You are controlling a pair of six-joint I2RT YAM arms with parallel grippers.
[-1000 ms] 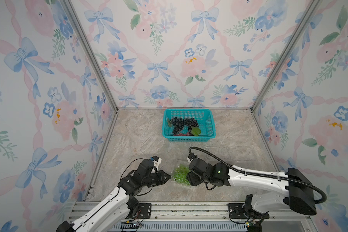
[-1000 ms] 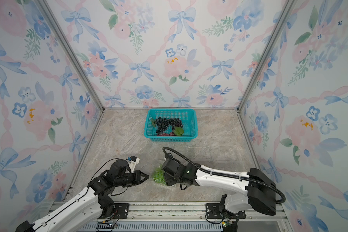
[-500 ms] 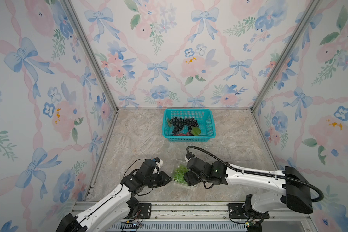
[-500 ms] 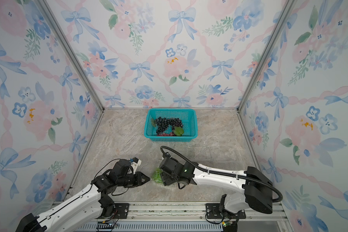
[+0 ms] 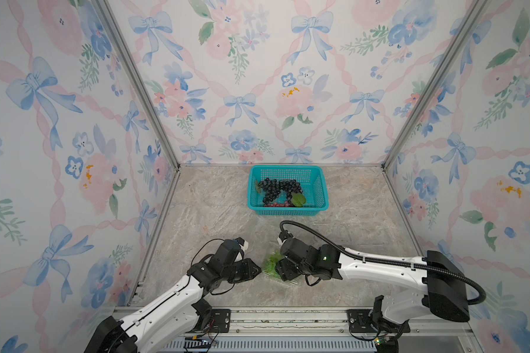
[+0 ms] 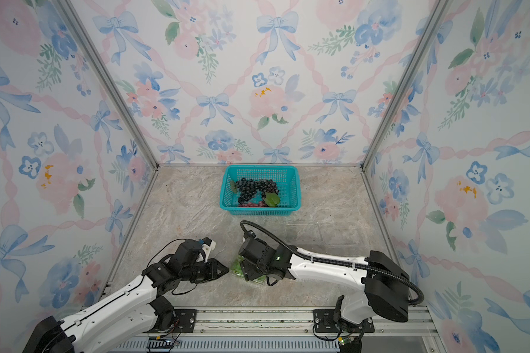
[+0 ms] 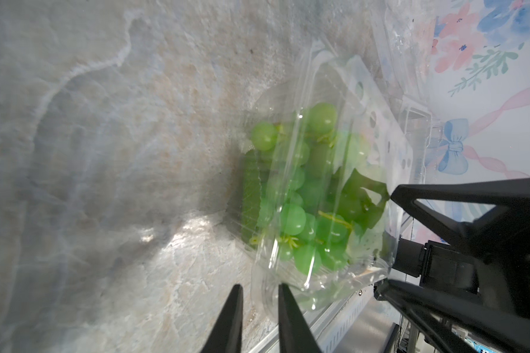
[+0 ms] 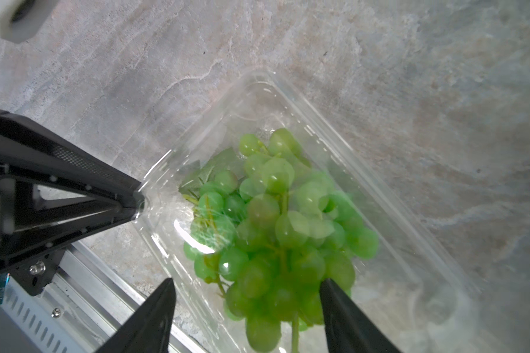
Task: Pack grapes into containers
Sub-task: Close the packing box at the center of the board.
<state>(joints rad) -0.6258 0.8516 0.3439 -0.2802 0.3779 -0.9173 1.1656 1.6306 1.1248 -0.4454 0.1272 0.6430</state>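
Closest to me, near the middle of the table's [image 5: 227, 198] front edge, sits the container [image 8: 257, 101] with the green grapes [image 8: 282, 229] inside it, leaf and all. It lies between my two arms. My left jaws are nearly closed, with only a narrow gap, and their fingertips [image 8: 129, 197] meet the container's rim at one corner. I cannot tell whether they truly pinch the plastic or only touch it. My right jaws stand wide open over the bunch and grip nothing.

I judge the step to be shutting this container. Glare lies over the grapes, so the lid seems down or nearly so, but I cannot tell if it has snapped. To do it well I should steady the corner with the left jaws, since light plastic will likely skid. With the right I should press along the lid's rim, not its middle, where the bunch bulges. Stems and the leaf must keep out of the seam. The front edge is near, so I should push down, not outward.

Farther back, toward the right edge, faint clear containers [image 6: 334, 233] lie, seemingly empty. At the middle of the back edge the teal basket [image 5: 288, 168] holds dark grapes [image 5: 277, 188] and red grapes [image 5: 276, 204], not yet packed.
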